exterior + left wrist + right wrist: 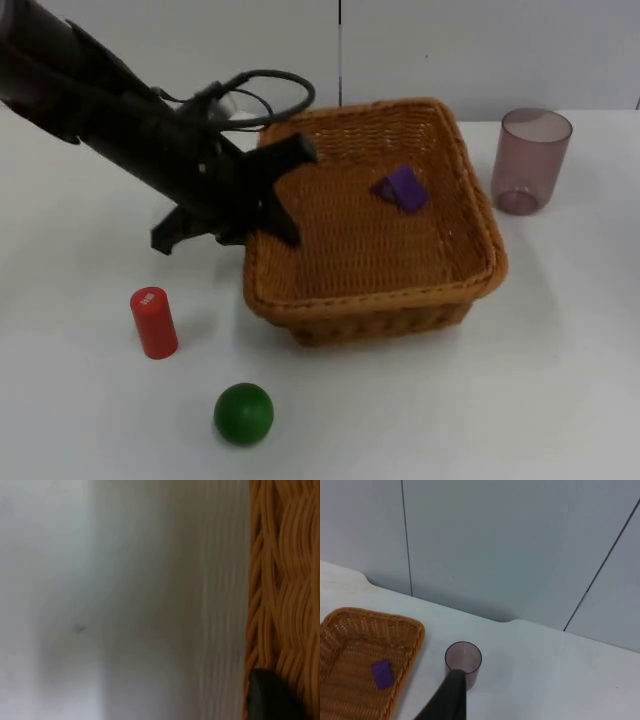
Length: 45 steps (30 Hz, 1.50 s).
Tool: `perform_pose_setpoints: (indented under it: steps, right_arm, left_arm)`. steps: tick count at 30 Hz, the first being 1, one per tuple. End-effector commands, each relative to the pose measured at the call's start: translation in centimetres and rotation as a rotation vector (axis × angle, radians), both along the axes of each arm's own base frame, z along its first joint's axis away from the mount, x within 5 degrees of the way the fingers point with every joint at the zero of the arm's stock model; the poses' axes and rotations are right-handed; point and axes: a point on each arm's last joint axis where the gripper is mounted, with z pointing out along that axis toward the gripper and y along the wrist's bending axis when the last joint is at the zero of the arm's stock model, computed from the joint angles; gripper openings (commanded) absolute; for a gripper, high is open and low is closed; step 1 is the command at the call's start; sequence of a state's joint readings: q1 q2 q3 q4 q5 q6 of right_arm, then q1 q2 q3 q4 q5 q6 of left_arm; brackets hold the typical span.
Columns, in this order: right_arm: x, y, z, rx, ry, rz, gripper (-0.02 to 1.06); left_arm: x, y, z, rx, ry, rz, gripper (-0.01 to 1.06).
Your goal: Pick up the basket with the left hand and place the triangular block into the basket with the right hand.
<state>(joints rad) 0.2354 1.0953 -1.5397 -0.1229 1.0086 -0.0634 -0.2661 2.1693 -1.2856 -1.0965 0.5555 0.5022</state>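
Observation:
A woven wicker basket (470, 205) stands on the white table in the middle of the top view. The purple triangular block (402, 187) lies inside it, toward the far right; the right wrist view also shows the block (382, 674) on the basket floor (350, 680). My left gripper (262, 195) sits at the basket's left rim, and the left wrist view puts the gripper (265, 695) right against the woven wall (285, 580). My right gripper (451, 700) hangs high above the table, away from the basket.
A translucent pinkish cup (530, 160) stands right of the basket. A red cylinder (154, 322) and a green ball (243, 413) lie on the table front left of the basket. The grey partition wall closes off the back.

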Motion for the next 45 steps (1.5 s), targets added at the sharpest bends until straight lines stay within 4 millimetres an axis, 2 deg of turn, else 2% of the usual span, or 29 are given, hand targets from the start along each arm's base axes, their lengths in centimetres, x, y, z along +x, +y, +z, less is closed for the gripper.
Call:
perform_pose_setpoints:
  steps: [1, 11, 15, 18, 22, 40, 41, 43, 44, 45]
  right_arm:
    - [-0.2, -0.3, 0.0, -0.008, 0.006, -0.010, 1.04]
    - [-0.3, -0.3, -0.1, -0.013, 0.020, -0.011, 1.04]
    - [-0.3, -0.3, -0.1, -0.014, 0.013, -0.009, 1.04]
    - [-0.2, -0.3, 0.0, -0.013, 0.007, -0.009, 1.04]
    - [-0.3, -0.3, -0.1, -0.014, 0.012, -0.009, 1.04]
    - [-0.3, -0.3, -0.1, -0.016, 0.014, -0.010, 1.04]
    - [-0.3, -0.3, -0.1, -0.020, 0.014, -0.009, 1.04]
    - [-0.3, -0.3, -0.1, -0.020, 0.014, -0.009, 1.04]
    - [-0.3, -0.3, -0.1, -0.020, 0.014, -0.009, 1.04]
    - [-0.3, -0.3, -0.1, -0.020, 0.014, -0.009, 1.04]
  left_arm:
    - [0.6, -0.5, 1.0, -0.039, -0.028, 0.012, 0.00]
    - [1.6, 0.2, 0.9, 0.043, -0.123, 0.078, 0.00]
    - [1.4, 0.0, 0.2, 0.029, -0.089, 0.045, 0.00]
    - [1.3, -0.6, -1.2, -0.005, -0.023, -0.004, 0.00]
    - [1.4, -0.6, -1.6, -0.004, -0.017, 0.009, 0.00]
    - [1.6, 0.2, -2.0, 0.093, -0.025, 0.043, 0.00]
    - [1.6, 0.1, -2.0, 0.096, -0.032, 0.032, 0.07]
    - [1.6, 0.2, -2.0, 0.103, -0.043, 0.013, 0.27]
    - [1.6, 0.2, -2.0, 0.106, -0.049, 0.004, 0.47]
    - [1.6, 0.2, -2.0, 0.106, -0.049, 0.004, 0.47]
